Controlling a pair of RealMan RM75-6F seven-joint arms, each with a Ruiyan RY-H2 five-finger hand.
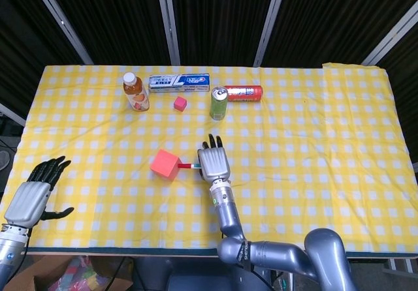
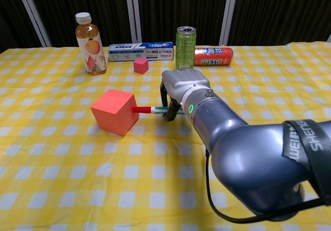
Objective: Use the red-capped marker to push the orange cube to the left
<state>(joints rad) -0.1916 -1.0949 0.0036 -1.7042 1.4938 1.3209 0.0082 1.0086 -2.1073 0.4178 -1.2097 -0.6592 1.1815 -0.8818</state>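
Marker (image 2: 147, 109), pinched in the right hand's (image 2: 178, 88) fingers, has its red cap against the orange cube (image 2: 114, 112) mid-table; push level and centred so the cube slides left without turning.

The table is covered by a yellow-and-white checked cloth (image 1: 313, 121); from its centre, an orange cube (image 1: 164, 164) rests on the cloth at about eight o'clock; along the far edge, a tea bottle with a white cap (image 1: 136, 92) stands at ten o'clock, a blue-and-white toothpaste box (image 1: 179, 82) lies at eleven, a small pink cube (image 1: 180, 104) sits just before it, a green can (image 1: 218, 104) stands upright at twelve, and a red can (image 1: 243, 93) lies on its side at one o'clock.
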